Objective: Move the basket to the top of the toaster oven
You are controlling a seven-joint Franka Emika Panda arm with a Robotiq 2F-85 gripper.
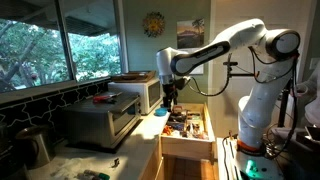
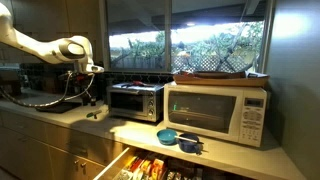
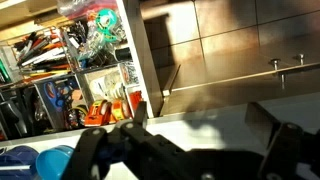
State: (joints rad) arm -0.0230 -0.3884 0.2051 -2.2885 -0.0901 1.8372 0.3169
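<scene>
Plainly, the basket lies flat on top of the white microwave, at about one o'clock from the toaster oven, which stands beside the microwave on the counter. Seen from the front in an exterior view, the basket covers most of the microwave's top and sits at about two o'clock from the toaster oven, whose own top carries no basket. The white arm reaches across in an exterior view, and its gripper hangs pointing down at about three o'clock from the microwave, apart from the basket. An open drawer full of small things lies at about five o'clock from it. In the wrist view the gripper has its dark fingers spread wide with nothing between them. The drawer's crowded compartments show at ten o'clock in that view, and a blue bowl at eight o'clock. In an exterior view that blue bowl rests on the counter at about eight o'clock from the microwave.
</scene>
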